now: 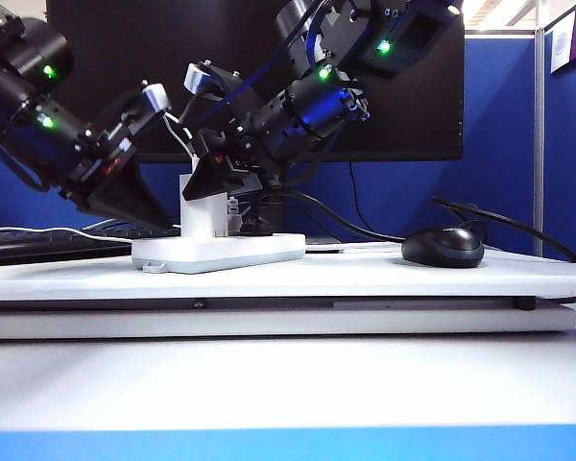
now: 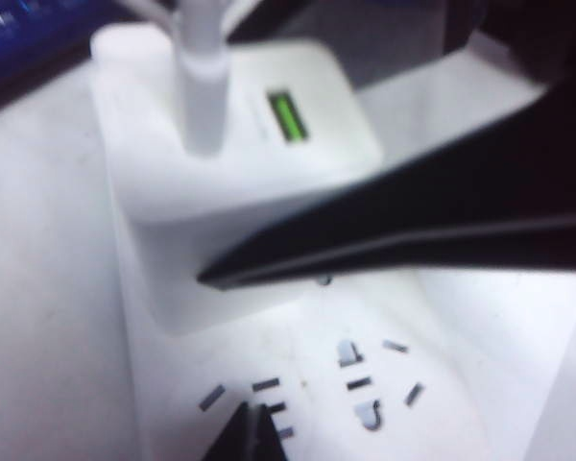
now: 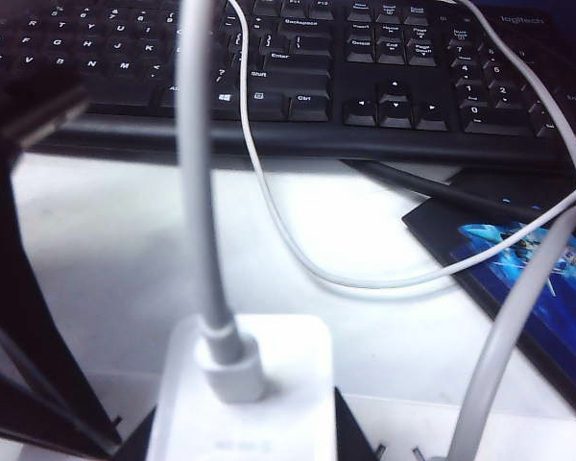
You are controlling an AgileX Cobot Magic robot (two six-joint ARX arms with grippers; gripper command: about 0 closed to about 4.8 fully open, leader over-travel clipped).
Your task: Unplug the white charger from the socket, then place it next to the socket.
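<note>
Your white charger (image 1: 204, 213) stands upright, plugged into the socket (image 1: 219, 253), which lies flat on the white tabletop (image 1: 365, 274) toward its left half, with a black mouse (image 1: 444, 247) well apart from it nearer the right edge. A thin white cable (image 3: 200, 192) rises from the charger's top end, and a second white cable (image 3: 298, 230) loops across the tabletop in front of a black keyboard (image 3: 298, 67) along the far edge. Your right tool (image 1: 228, 182) comes down from above and grasps the charger, its dark fingers (image 3: 350, 432) pressed against the block's two sides. Your left tool (image 1: 139, 197) sits just beside the charger on the left, low over the socket; one dark finger (image 2: 413, 230) crosses in front of the charger's body, and this tool is clenched on nothing. Free outlet slots show on the socket's face beside the charger.
</note>
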